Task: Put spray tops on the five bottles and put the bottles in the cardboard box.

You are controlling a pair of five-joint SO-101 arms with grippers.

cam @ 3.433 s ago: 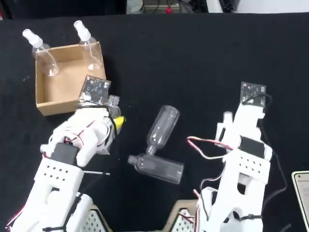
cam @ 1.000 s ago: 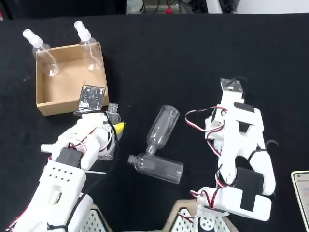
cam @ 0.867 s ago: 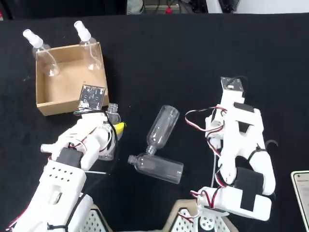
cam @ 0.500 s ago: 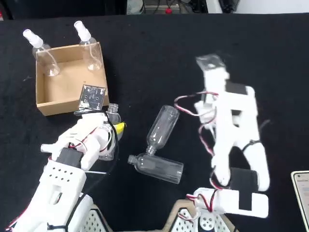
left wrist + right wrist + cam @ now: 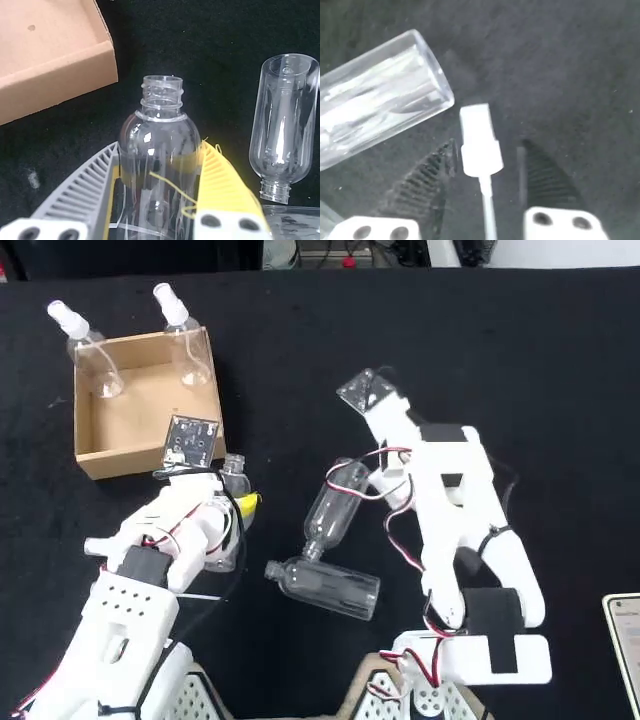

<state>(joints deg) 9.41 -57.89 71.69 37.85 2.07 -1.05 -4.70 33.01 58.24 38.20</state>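
An open-necked clear bottle [image 5: 160, 150] stands upright with my left gripper [image 5: 160, 165] shut on its body, just in front of the cardboard box [image 5: 150, 455]. In the high view that bottle [image 5: 230, 502] is near the box's right front corner. Two capped bottles [image 5: 88, 350] [image 5: 188, 340] lean in the box's far corners. Two uncapped bottles lie mid-table, one slanted [image 5: 335, 502] and one flat [image 5: 325, 585]. My right gripper [image 5: 485, 160] is open around a white spray top [image 5: 479, 142], tube toward the wrist, beside the slanted bottle's base [image 5: 375, 95]. The right arm [image 5: 450, 510] hangs over that spot.
Black cloth covers the table [image 5: 520, 360]. A pale flat device [image 5: 625, 625] lies at the right edge. Open cloth stretches behind and to the right of the right arm. The box's brown wall [image 5: 50, 60] stands close beside the held bottle.
The right arm swung left across the table, bringing the spray top from the right side up to the slanted bottle's base. The left arm with its bottle stayed still over the last second.
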